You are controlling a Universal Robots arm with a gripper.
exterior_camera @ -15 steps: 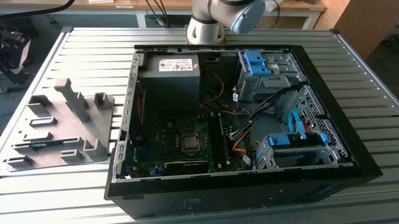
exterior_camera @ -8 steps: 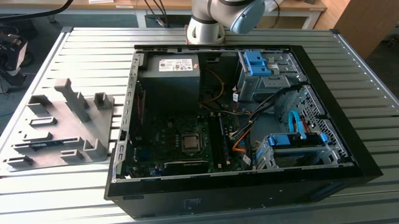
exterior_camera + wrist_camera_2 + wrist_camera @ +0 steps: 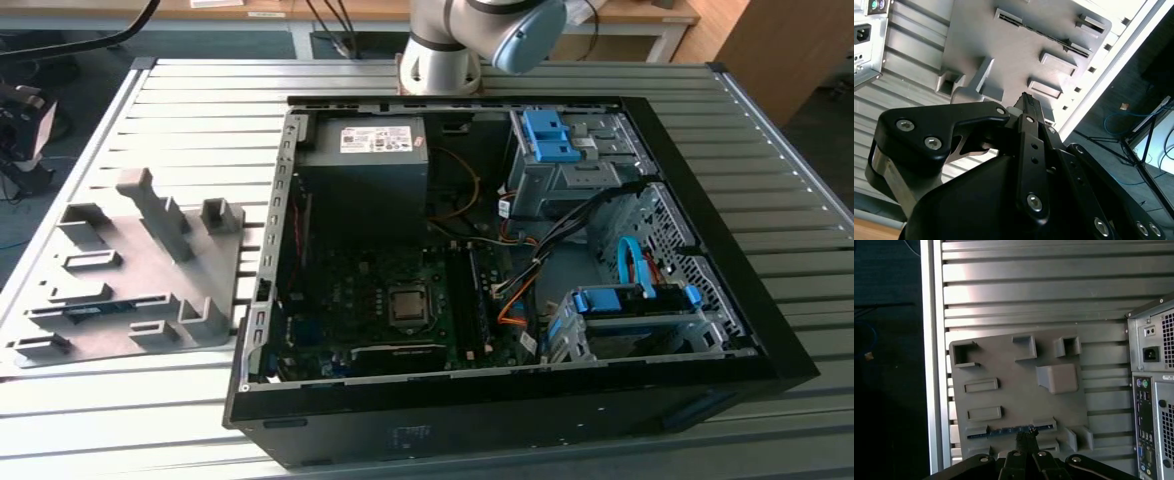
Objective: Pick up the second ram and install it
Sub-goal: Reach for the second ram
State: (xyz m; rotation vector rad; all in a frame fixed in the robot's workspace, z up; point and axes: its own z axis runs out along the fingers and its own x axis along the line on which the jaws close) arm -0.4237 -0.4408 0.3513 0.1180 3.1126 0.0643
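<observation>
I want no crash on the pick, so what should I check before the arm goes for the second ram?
1. Second ram seated in its slot of the grey fixture: ok.
2. Hand lined up over the ram's length in the first wrist view: ok.
3. Hand's height above the ram: well clear.
4. Computer case open, memory slots exposed: ok.
5. A free slot for it: cannot tell.
6. Cables clear of the slots: cannot tell; they run close beside.

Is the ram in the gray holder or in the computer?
In the holder: the ram sits in one of its slots, outside the case.
</observation>
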